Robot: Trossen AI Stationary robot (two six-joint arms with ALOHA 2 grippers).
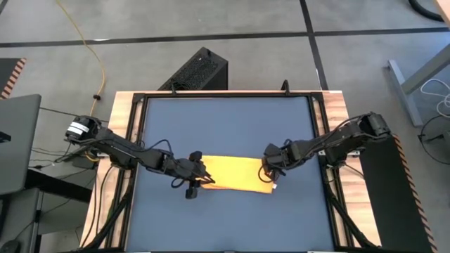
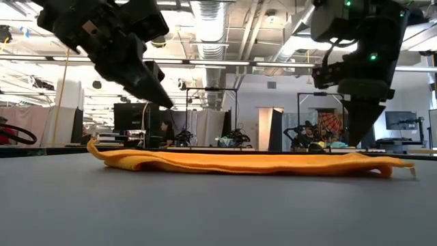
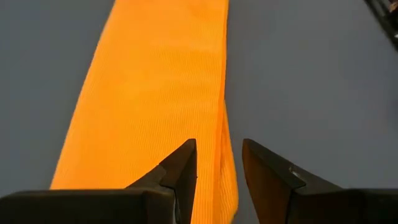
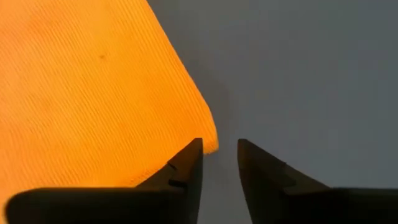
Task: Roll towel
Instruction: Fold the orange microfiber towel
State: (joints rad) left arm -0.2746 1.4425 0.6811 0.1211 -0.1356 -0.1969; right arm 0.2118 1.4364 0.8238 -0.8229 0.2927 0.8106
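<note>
The yellow towel (image 1: 235,173) lies flat on the dark blue tabletop (image 1: 225,126) as a long folded strip running left to right, with a small white tag (image 2: 413,171) at its right end. My left gripper (image 3: 217,155) hovers open above the strip's left end (image 2: 102,154), slanting down, and the strip's folded long edge (image 3: 224,124) shows between its fingers. My right gripper (image 4: 219,152) stands open over the strip's right end, pointing steeply down. The towel's corner (image 4: 208,140) lies just beside one of its fingers. In the low view both grippers are clear of the cloth.
Bare blue tabletop surrounds the towel on all sides. A black frame and wooden borders (image 1: 119,140) edge the table. A black box (image 1: 200,70) sits on the floor beyond the far edge. A yellow cable (image 1: 91,49) runs across the floor at the far left.
</note>
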